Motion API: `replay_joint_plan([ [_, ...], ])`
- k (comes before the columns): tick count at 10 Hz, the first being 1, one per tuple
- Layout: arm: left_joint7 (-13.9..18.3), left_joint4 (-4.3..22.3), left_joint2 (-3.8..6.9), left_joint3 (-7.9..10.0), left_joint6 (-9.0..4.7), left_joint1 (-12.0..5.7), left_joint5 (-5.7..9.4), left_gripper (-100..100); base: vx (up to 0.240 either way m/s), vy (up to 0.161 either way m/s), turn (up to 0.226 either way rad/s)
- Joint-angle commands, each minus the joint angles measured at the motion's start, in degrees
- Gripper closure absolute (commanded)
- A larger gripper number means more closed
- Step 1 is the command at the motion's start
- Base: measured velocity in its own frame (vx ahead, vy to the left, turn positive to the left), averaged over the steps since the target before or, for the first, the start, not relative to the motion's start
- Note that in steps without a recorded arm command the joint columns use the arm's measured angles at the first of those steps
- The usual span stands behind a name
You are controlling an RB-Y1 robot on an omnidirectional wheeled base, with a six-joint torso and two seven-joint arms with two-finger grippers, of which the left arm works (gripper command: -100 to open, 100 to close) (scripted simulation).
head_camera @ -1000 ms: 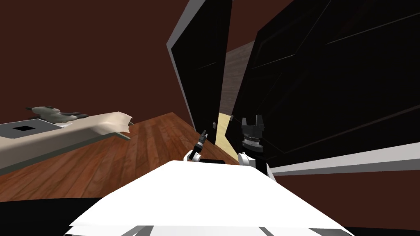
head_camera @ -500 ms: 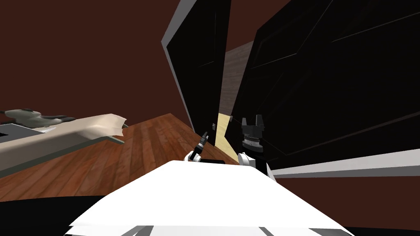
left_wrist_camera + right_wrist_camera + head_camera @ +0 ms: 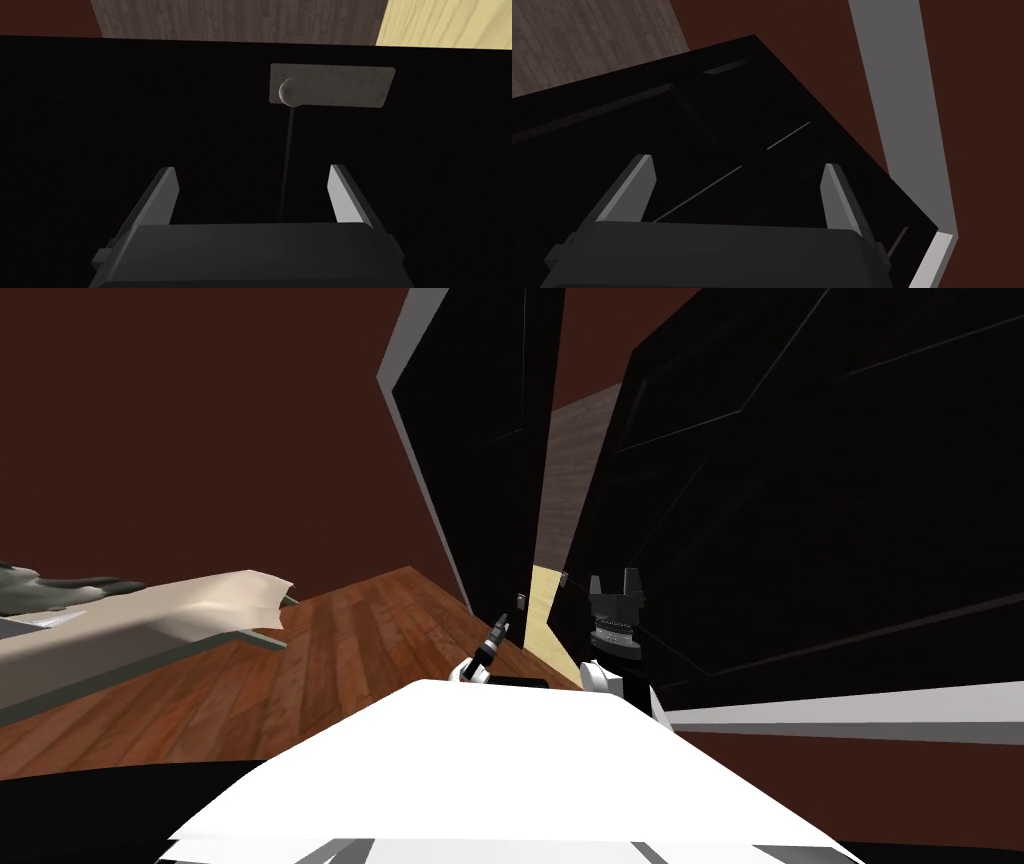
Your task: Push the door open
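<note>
Black double door, both leaves ajar. The left leaf (image 3: 500, 438) and right leaf (image 3: 800, 488) splay apart. The gap between them shows a grey wood wall (image 3: 575, 458) and a pale yellow floor (image 3: 540, 598).

The left gripper (image 3: 499, 626) sits low at the left leaf's free edge, fingers spread, nothing between them. In its wrist view it faces a flat black door face, with a grey handle plate (image 3: 350, 86) and round knob (image 3: 289, 91) ahead of the fingertips.

The right gripper (image 3: 616, 580) is close to the right leaf, jaws apart and empty. Its wrist view shows faint panel grooves and a grey frame strip (image 3: 897, 100) beside the leaf.

Contact with either leaf is unreadable, black on black; probably close at most.

Far left there is beige furniture (image 3: 150, 608), cut off by the edge. A grey object (image 3: 30, 588) on it is too cropped to identify. Brown wood floor (image 3: 340, 638) lies between it and the door.
</note>
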Motion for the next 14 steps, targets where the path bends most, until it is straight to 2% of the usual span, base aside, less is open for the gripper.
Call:
replay_joint_plan([
  [1, 0.0, 2.6, 0.08, -0.98, -0.47, -1.06, 0.16, -100, 0.119, 0.027, -0.072],
  [5, -0.1, 7.8, 0.23, -2.78, -1.55, -3.09, 0.46, -100, 0.12, 0.037, -0.056],
  [6, -0.1, 6.8, 0.19, -2.5, -1.34, -2.68, 0.41, -100, 0.053, 0.021, -0.012],
  [14, -0.9, 9.0, -1.08, -1.1, -2.36, -2.77, 0.44, -100, 0.185, -0.089, -0.033],
])
